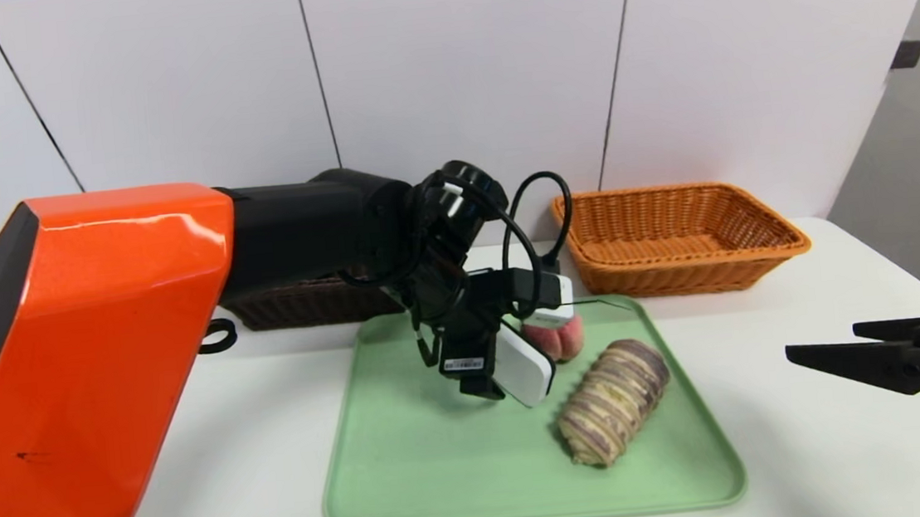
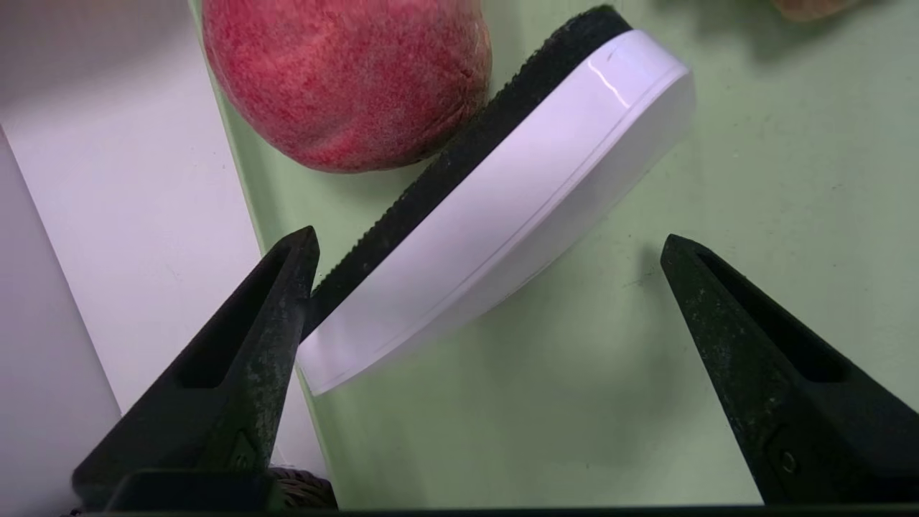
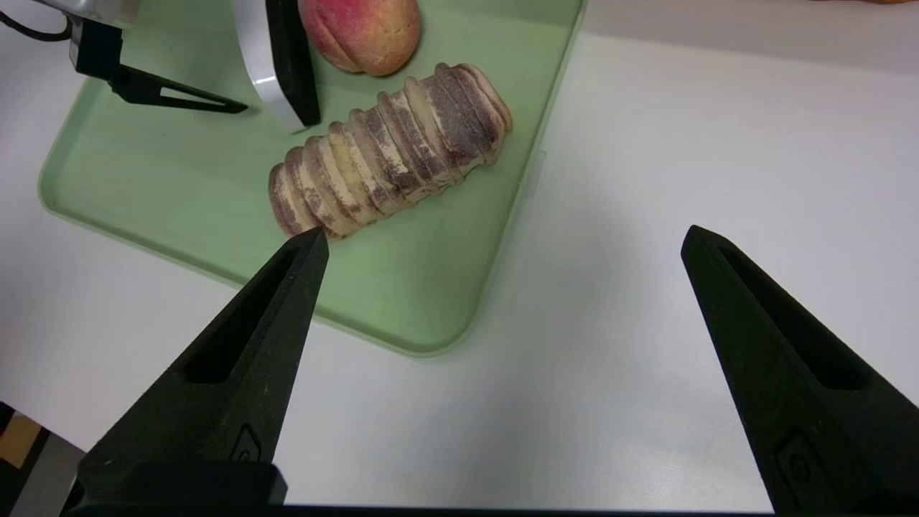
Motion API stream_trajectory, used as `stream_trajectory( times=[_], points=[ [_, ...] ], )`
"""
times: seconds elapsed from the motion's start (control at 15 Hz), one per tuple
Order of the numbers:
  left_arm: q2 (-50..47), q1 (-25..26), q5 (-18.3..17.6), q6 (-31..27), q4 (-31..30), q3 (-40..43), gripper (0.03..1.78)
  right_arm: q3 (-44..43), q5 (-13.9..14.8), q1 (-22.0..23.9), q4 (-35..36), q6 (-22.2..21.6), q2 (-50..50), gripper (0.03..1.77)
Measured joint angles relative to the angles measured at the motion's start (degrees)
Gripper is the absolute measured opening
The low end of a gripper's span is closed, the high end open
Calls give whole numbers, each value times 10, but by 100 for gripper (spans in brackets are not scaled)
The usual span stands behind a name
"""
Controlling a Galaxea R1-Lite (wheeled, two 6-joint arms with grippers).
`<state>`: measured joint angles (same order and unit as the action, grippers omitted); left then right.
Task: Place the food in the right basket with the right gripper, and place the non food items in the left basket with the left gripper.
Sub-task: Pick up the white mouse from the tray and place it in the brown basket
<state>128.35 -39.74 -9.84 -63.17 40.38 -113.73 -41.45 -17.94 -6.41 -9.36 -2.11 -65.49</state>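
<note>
The white block with a black edge (image 1: 523,365) stands tilted on its edge on the green tray (image 1: 411,463), close beside the pink-red peach (image 1: 557,337). My left gripper (image 2: 488,248) is open around the block (image 2: 502,208); one finger (image 2: 287,287) is at its black edge and the other is well clear. The striped bread roll (image 1: 614,402) lies on the tray's right side. My right gripper (image 3: 502,240) hangs open and empty over the table, right of the tray, near the roll (image 3: 391,147). The cloth and pen are out of view.
The orange-tan basket (image 1: 679,235) stands empty at the back right. The dark brown basket (image 1: 306,304) sits at the back left, mostly hidden behind my left arm. A white wall runs behind the table.
</note>
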Motion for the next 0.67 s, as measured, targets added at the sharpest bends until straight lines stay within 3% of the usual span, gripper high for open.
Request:
stream_trajectory(
  times=[0.67],
  points=[
    [14,-2,0,0,-14,0,169,0,0,0,10,-3,-9,170]
  ],
)
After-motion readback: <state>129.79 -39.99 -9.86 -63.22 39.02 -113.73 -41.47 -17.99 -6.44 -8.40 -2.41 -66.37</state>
